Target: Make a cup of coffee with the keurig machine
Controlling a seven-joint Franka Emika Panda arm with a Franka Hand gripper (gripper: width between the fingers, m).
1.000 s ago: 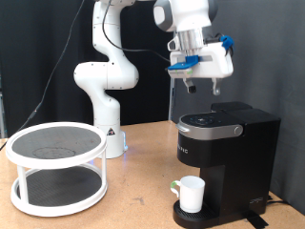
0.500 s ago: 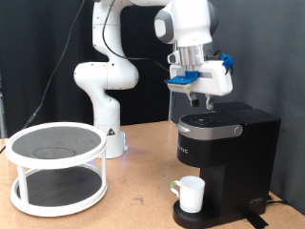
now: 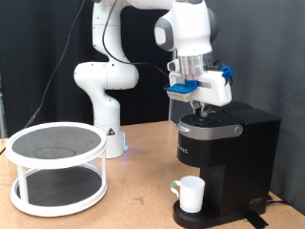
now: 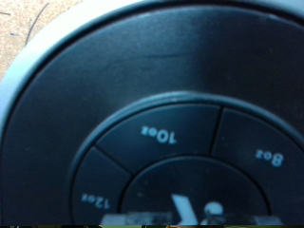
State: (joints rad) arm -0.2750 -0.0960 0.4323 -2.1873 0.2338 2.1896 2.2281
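the gripper is seen pressed down close over the top of the keurig machine, at about 3 o'clock in the exterior view; its fingers are almost shut. the cup is seated on the machine's base at 5 o'clock. the button panel, marked 10oz, 8oz and 12oz, fills the wrist view.

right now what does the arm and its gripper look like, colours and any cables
The arm is glossy white with rounded, bulbous joints and dark seams, and a thin dark cable trails beside it. The gripper has a white body with bright blue parts and dark fingers.
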